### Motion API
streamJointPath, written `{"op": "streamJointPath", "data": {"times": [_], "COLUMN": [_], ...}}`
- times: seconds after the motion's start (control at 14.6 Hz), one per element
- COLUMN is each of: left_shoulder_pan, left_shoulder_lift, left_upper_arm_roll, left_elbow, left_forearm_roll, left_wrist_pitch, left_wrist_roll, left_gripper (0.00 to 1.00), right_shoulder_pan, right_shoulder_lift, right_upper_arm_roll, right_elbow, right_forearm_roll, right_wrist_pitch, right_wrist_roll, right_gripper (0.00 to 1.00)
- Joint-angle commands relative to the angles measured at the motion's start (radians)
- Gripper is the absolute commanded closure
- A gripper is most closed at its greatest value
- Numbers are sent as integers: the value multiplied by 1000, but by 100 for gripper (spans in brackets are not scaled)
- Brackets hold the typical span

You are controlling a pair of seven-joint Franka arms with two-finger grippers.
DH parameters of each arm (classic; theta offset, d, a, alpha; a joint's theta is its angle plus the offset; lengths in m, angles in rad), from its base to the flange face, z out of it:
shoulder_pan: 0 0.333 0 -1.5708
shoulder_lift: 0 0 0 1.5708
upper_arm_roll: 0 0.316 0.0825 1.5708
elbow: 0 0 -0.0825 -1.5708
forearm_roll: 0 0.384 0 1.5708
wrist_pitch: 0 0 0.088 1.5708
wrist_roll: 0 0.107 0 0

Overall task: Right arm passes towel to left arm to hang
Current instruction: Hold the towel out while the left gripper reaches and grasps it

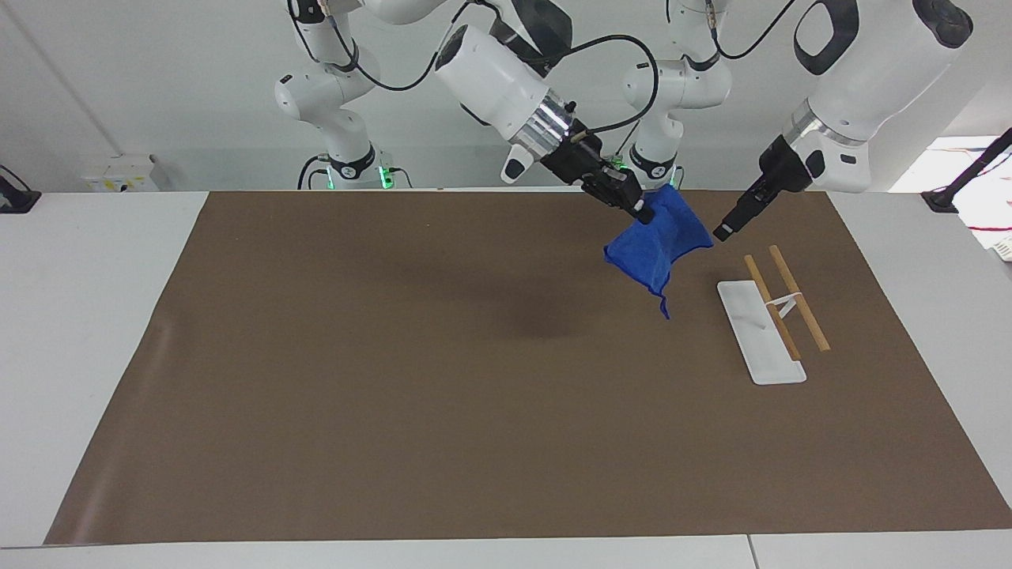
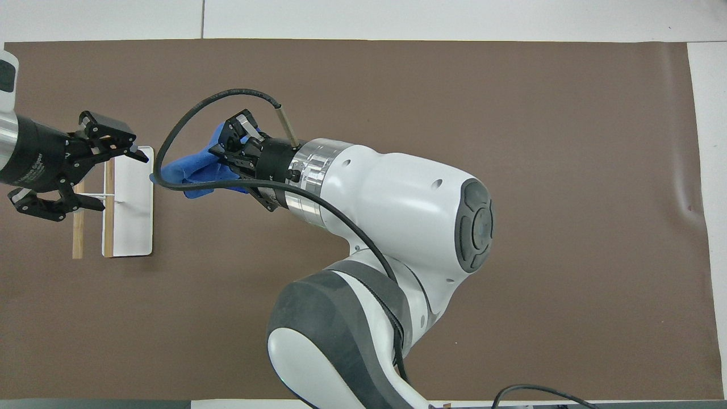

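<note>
The bright blue towel hangs bunched from my right gripper, which is shut on its upper edge and holds it in the air over the brown mat. One corner dangles lowest. In the overhead view the towel shows past the right gripper, partly covered by the arm and its cable. My left gripper is in the air, pointing at the towel's side, its tip just short of the cloth. The overhead view shows the left gripper wide open over the rack.
A rack with a white base plate and two wooden rods lies on the mat toward the left arm's end; it also shows in the overhead view. The brown mat covers the table.
</note>
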Motion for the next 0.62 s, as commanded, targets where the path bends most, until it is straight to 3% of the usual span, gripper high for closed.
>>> {"op": "streamJointPath", "data": {"times": [0.0,0.48,0.55], "left_shoulder_pan": [-2,-83,-86], "left_shoulder_lift": [-22,-38,-40], "left_upper_arm_roll": [7,7,7], "left_elbow": [-66,-181,-182], "left_forearm_roll": [-80,-123,-125], "left_wrist_pitch": [99,216,218], "left_wrist_roll": [-257,-557,-555], "left_gripper": [0,0,5], "right_shoulder_pan": [1,1,1], "right_shoulder_lift": [17,17,17], "right_upper_arm_roll": [2,2,2], "right_elbow": [25,22,22], "right_forearm_roll": [19,14,14], "right_wrist_pitch": [16,16,16], "right_wrist_roll": [6,-5,-5], "right_gripper": [100,100,100]}}
